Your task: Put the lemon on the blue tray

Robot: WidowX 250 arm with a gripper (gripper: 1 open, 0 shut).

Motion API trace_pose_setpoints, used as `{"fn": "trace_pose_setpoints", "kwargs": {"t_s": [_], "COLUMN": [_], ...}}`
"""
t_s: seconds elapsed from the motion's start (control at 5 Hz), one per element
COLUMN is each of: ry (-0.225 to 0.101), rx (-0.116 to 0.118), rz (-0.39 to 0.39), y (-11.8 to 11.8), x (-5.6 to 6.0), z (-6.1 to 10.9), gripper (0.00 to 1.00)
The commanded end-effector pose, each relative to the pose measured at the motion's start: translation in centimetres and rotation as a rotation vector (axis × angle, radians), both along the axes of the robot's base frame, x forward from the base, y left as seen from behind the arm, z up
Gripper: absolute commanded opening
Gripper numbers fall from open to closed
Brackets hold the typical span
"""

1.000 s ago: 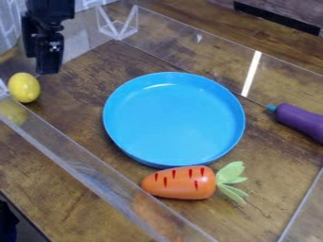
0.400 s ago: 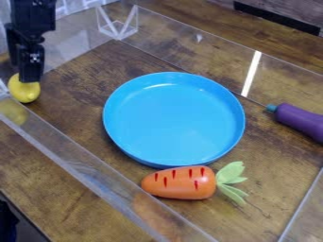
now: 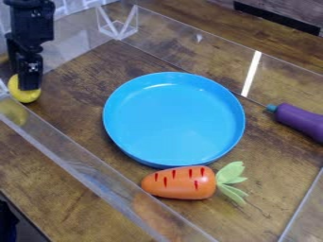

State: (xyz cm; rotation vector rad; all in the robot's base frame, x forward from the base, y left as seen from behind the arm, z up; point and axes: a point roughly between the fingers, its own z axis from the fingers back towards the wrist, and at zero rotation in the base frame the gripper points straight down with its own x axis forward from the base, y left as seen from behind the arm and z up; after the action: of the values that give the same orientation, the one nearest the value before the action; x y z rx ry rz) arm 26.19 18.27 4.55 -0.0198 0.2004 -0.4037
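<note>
Desk [image 3: 89, 113] of dark worn wood, walled by clear panels, likely to keep loose toys from rolling off. Blue tray [image 3: 175, 118] flat in the middle, bare and unobstructed, rim up, ready as the drop target and wide enough to forgive a sloppy release. Orange carrot [image 3: 180, 181] lying on its side just off the tray's near rim, green leaves [image 3: 232, 181] fanned to the right; purple eggplant [image 3: 301, 120] at the far right edge, well apart from the tray; both plain distractors, clear of the likely carry path. Black gripper [image 3: 25, 72] at the far left, pointing almost straight down over the lemon [image 3: 23, 90], placed for a top-down pick. Jaws spread wide, nothing held; from this angle hard to tell whether the fingertips already flank the fruit or hang just above it. Lemon on the desk at the left edge, close to the clear wall, well apart from the tray, partly hidden behind the gripper, only the lower yellow curve showing. Task judged at the reach stage: grasp not yet made, lift and carry to the right yet to come. Smooth egg shape apt to squirt sideways under an off-centre pinch, so a centred closing called for.
</note>
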Motion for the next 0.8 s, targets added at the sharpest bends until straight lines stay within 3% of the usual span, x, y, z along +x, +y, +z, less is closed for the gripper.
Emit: {"fn": "trace_pose_setpoints", "kwargs": {"t_s": [0.0,0.2,0.4,0.6], "ry": [-0.057,-0.055,-0.050,-0.047], "rx": [0.027,0.021,0.022,0.036], "rz": [0.014,0.013,0.012,-0.008], "y": [1.3,1.5,1.5,1.5], "x": [0.8,0.8,1.0,1.4], "z": [1.1,0.7,0.1,0.3], "gripper": [1.00,0.00,1.00,0.00]}}
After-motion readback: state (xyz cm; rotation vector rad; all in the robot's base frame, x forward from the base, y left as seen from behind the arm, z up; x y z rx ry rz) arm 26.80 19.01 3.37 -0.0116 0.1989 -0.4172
